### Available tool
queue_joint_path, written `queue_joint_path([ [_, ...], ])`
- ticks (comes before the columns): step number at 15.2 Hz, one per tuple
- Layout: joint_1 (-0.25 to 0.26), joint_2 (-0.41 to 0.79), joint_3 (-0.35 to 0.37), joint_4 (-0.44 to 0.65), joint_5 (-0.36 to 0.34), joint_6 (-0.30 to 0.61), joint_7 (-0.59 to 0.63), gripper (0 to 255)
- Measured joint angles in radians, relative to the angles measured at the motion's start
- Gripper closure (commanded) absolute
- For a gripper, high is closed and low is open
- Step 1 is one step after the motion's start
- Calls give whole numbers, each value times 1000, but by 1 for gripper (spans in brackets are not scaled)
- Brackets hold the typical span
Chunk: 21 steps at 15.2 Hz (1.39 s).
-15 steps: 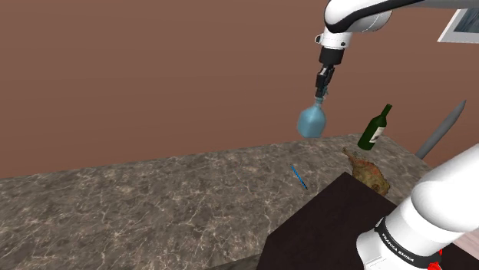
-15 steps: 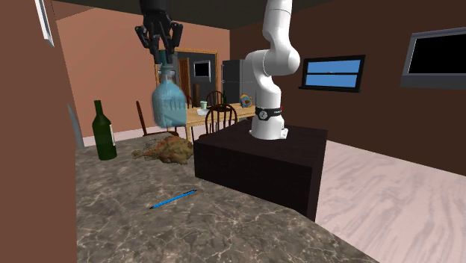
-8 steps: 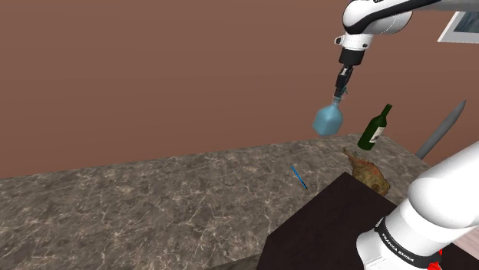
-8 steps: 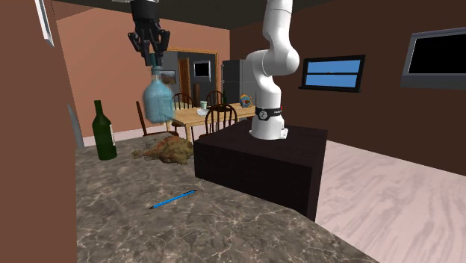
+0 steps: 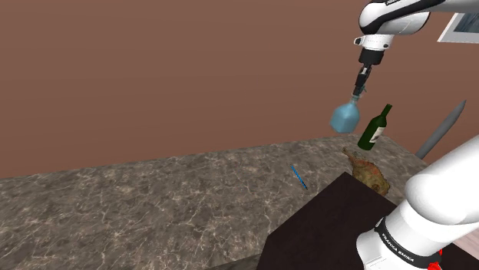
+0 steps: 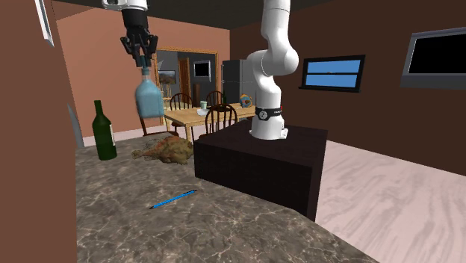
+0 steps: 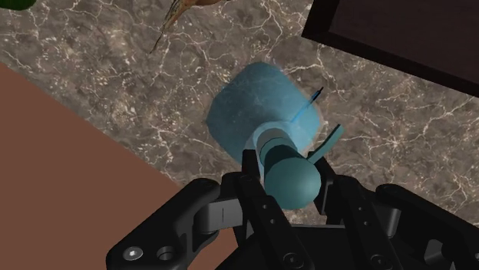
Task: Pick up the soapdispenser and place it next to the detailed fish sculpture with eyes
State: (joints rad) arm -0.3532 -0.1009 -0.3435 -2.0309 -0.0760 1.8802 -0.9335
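High over the counter (image 5: 153, 201) by its wall edge, the gripper (image 5: 358, 89) is clasping the soap dispenser (image 5: 345, 117), hanging clear of bottle (image 5: 373, 130) and fish (image 5: 371, 173).

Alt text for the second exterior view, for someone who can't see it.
The gripper holds a blue dispenser by its top, above a marbled counter. On it are a green bottle and a brown fish, with a blue pen nearer the camera.

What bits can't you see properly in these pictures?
Fish sculpture: eyes too small in the shoulder view; cut off by the edge in the wrist view.
Green bottle: nearly all cut off by the wrist view's edge.
Soap dispenser: its top is hidden inside the end effector in the second exterior view.
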Motion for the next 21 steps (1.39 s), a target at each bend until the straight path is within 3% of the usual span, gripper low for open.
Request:
queue_joint_path([
  [21, -12, 110, -19, -166, 32, 271, -35, 255],
])
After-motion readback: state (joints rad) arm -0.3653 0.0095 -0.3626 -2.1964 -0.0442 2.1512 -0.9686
